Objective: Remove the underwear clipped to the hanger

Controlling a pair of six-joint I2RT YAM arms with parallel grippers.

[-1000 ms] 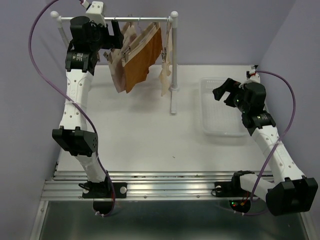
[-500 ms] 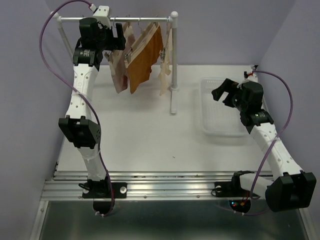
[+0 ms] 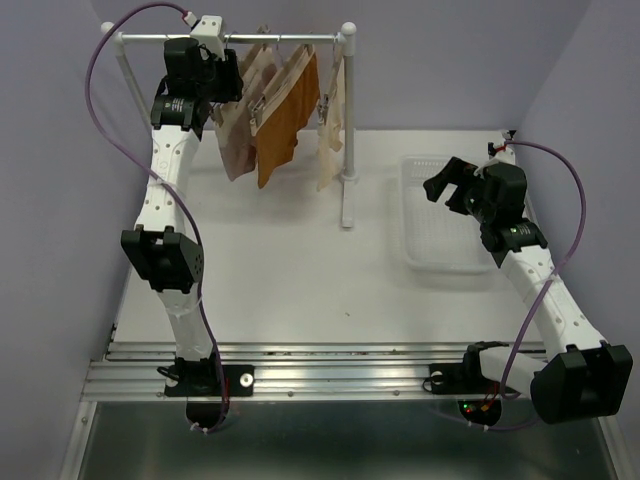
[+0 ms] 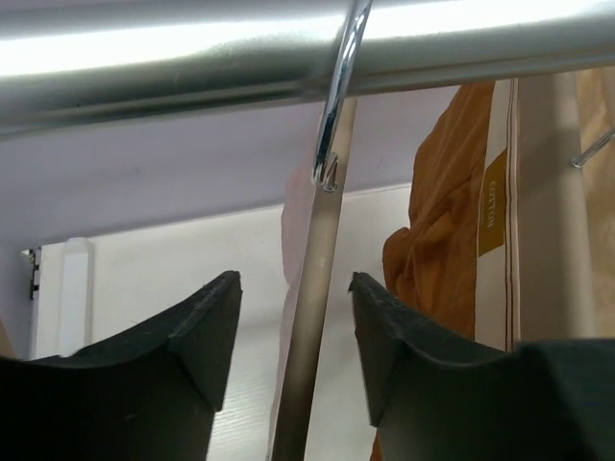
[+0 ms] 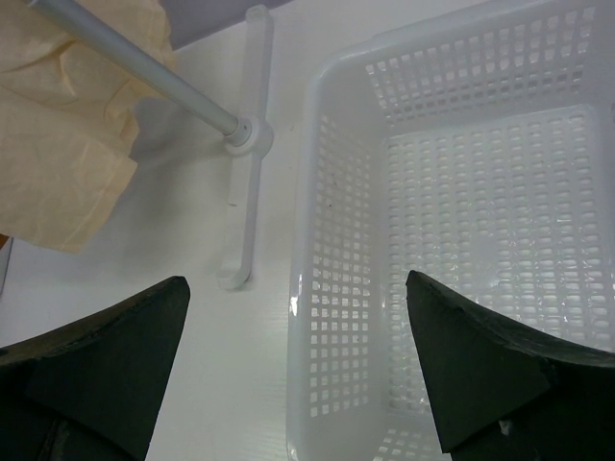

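At the far left of the table, the left arm reached up to the rail of the drying rack, and the left gripper sat just under it. In the wrist view that gripper stood partly open, its two dark fingers on either side of a thin strip hanging below a chrome hanger hook. The hook curled over the rail, and the fingers did not appear to press on anything. Just right of the gripper, the pinkish-beige underwear hung from the rail. Next to it hung the rust-brown underwear, whose pale waistband and orange cloth showed at the right of the wrist view. The cream underwear hung last, close against the rack's white post. All three hung clear of the table. Further right, a white perforated basket lay on the table. The right gripper hovered above the basket's left side, spread wide open and holding nothing. Its camera caught the cream underwear at the upper left.
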